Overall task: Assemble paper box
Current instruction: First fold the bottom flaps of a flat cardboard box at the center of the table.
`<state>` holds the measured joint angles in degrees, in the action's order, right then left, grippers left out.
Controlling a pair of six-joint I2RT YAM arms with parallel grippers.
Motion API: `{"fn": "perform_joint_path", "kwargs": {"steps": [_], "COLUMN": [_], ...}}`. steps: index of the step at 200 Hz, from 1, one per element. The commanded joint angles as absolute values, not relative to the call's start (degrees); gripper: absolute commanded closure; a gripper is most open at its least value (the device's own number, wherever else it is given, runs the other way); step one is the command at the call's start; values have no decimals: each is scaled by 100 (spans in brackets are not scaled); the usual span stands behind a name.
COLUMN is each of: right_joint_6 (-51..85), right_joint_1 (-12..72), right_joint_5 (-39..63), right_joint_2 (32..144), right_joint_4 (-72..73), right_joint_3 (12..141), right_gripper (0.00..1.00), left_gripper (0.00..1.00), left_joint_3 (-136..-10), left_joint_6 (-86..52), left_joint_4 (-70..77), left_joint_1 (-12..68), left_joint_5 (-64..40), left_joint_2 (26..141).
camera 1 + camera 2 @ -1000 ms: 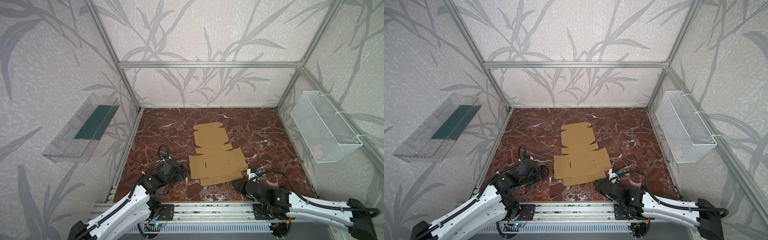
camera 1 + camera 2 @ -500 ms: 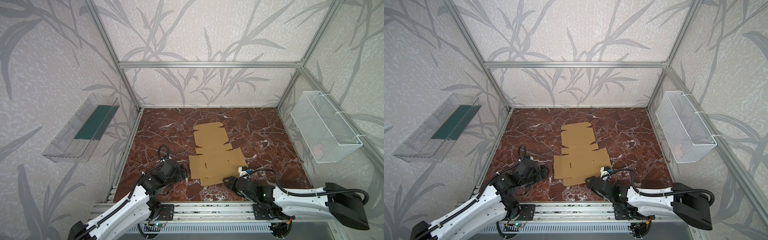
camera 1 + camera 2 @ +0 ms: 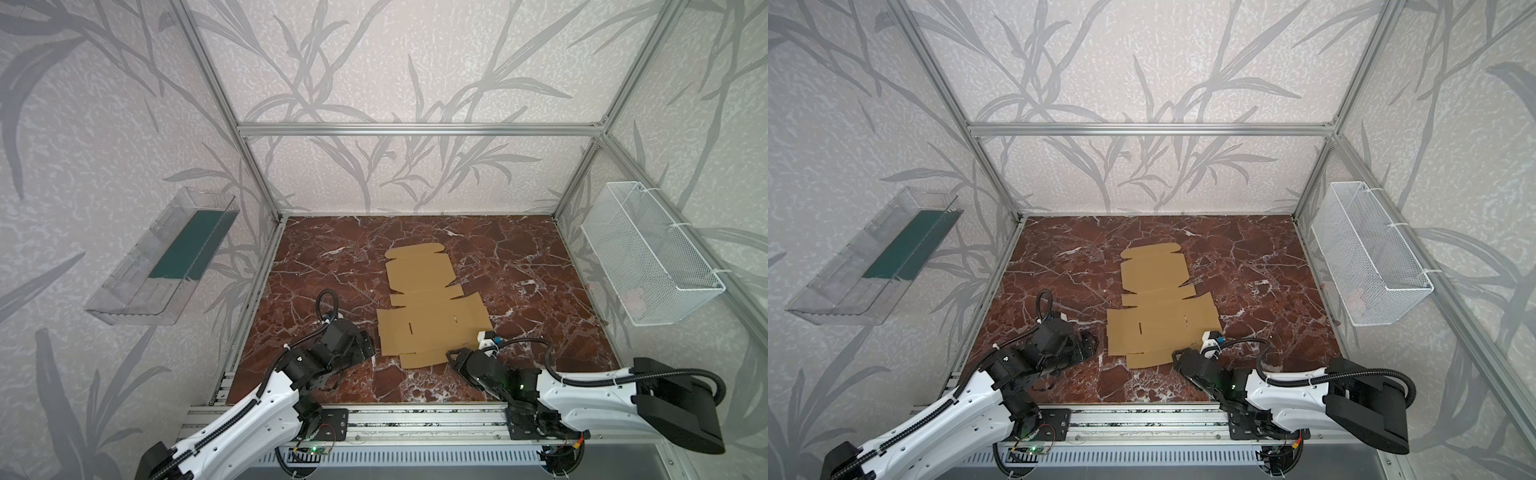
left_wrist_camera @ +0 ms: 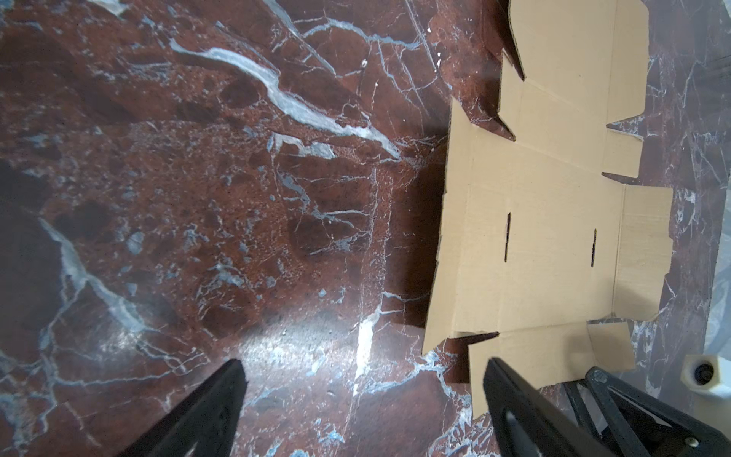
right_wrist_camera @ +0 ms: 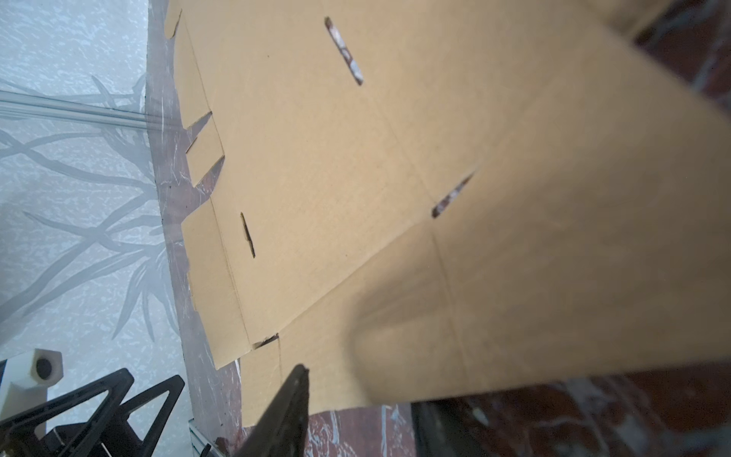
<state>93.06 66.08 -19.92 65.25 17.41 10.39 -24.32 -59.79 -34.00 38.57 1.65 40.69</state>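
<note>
Item: paper box [image 3: 432, 324] [image 3: 1163, 328], a tan-brown corrugated cardboard die-cut sheet with flaps, tabs and narrow slits, unfolded, on the red-brown white-veined marble tabletop [image 3: 519, 257]. It lies between the two grippers' fingertips and stretches away beyond both. Left gripper [image 3: 368, 347] [image 4: 364, 364]: black tapered fingers [image 4: 221, 391] spread wide, holding nothing, over bare marble. The sheet's [image 4: 553, 237] side edge is just beside the finger nearer the right gripper, and that finger's tip overlaps the near flap's corner in the left wrist view; contact cannot be told. Right gripper [image 3: 451, 355] [image 5: 360, 391]: at the sheet's near flap, fingers standing apart and astride the flap's edge. One finger [image 5: 288, 407] lies over the cardboard [image 5: 356, 198], while the other is mostly hidden beneath the flap. The flap rises tilted past them, blurred in the right wrist view, and no clamping shows. Two slits sit further in from the right fingertips, on the main panel. Fixtures: clear plastic tray with green liner [image 3: 162, 266], wall-mounted, well apart beyond the left fingers' outer side; white wire-mesh basket [image 3: 648, 257], wall-mounted, well apart beyond the right fingers' outer side.
</note>
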Motion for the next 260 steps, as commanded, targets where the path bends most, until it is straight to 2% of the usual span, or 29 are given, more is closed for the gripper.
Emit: {"fn": "perform_joint_path", "kwargs": {"steps": [1,50,110,203,260], "right_joint_6": [9228,8984,8588,8186,6790], "right_joint_1": [6514,6410,6259,6074,5492], "right_joint_5": [-1974,-1899,-1991,-1778,-483], "right_joint_2": [6744,6751,6238,5557,4116], "right_joint_4": [1604,1674,1371,1037,-1022], "right_joint_3": [991,993,920,837,1512], "right_gripper": [60,74,89,100,100], "left_gripper": [5,5,5,5,5], "left_joint_3": [-2338,-2384,-2520,-3077,-4158], "left_joint_6": [-6029,-6005,-5934,-5661,-4735], "left_joint_4": [-3458,-3573,-3724,-3758,-4331], "left_joint_1": [3867,3867,3867,3867,3817], "left_joint_5": [264,294,421,649,1537], "left_joint_2": [4048,3961,3907,4319,4758]}}
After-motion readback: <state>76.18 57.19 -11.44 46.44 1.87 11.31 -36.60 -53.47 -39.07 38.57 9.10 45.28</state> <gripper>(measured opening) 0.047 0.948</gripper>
